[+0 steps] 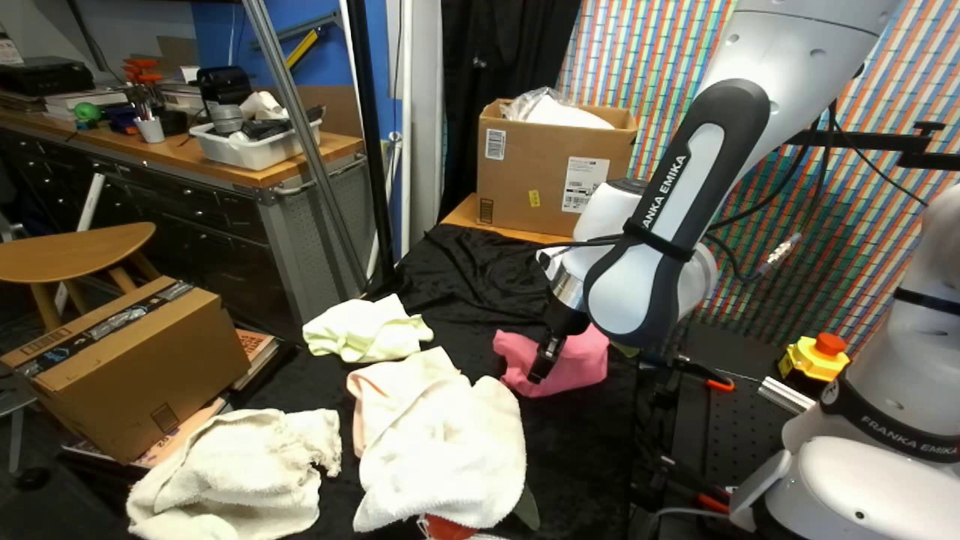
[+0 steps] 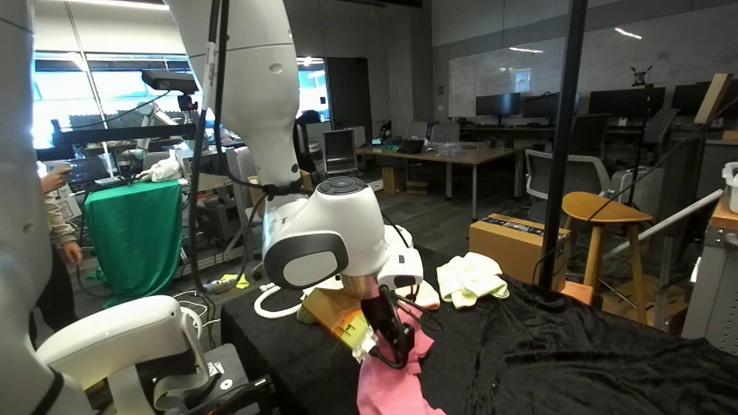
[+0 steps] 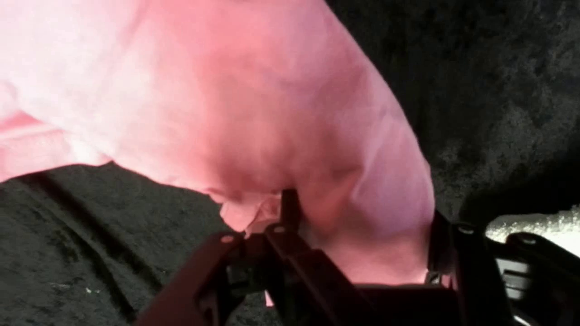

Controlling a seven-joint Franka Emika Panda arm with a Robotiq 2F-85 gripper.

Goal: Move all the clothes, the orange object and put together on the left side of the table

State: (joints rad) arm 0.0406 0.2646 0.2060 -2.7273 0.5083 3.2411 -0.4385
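My gripper [image 1: 537,372] points down into the bright pink cloth [image 1: 581,364] on the black-topped table [image 1: 585,450]. In the wrist view, the fingers [image 3: 290,210] stand apart with folds of the pink cloth [image 3: 253,104] filling the space between them; how firmly they press is unclear. A cream-yellow cloth [image 1: 367,330] lies toward the table's far side. Nearer are a pale pink cloth [image 1: 401,375], partly covered by a white cloth [image 1: 442,450], and another white cloth [image 1: 240,472]. The orange object [image 1: 448,528] peeks out under the white cloth's near edge, mostly hidden.
A cardboard box with plastic wrap [image 1: 555,169] stands at the table's end. Another cardboard box [image 1: 135,367] sits beside the table, close to the white cloth. The yellow-and-red knob [image 1: 816,356] is near the robot base. A dark pole [image 2: 562,144] rises by the table.
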